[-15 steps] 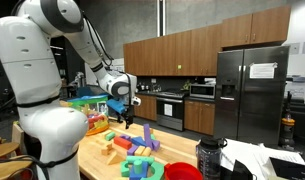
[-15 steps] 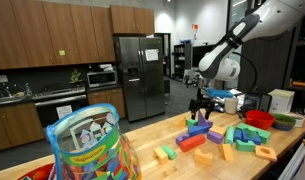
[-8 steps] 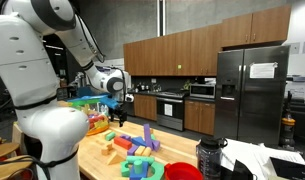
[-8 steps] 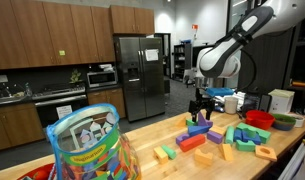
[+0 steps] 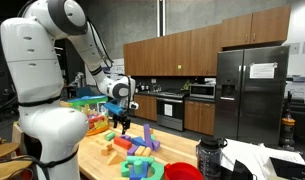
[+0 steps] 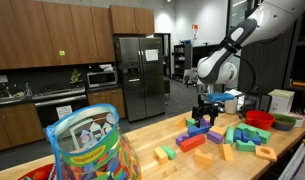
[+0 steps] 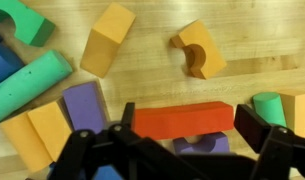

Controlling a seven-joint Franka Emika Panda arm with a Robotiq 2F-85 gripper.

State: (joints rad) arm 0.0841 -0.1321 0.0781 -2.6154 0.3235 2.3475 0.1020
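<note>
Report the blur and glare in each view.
Wrist view: the red block is sharp, while the dark fingers are close and blurred. In an exterior view, the colourful tub looms soft in front. In an exterior view, the white arm looks bright against dim cabinets.

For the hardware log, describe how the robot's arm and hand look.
The arm is glossy white, built of rounded segments with dark bands at the joints. Its hand is black and two-fingered, mounted on a white wrist. The wrist view shows matte black, angular fingers.
</note>
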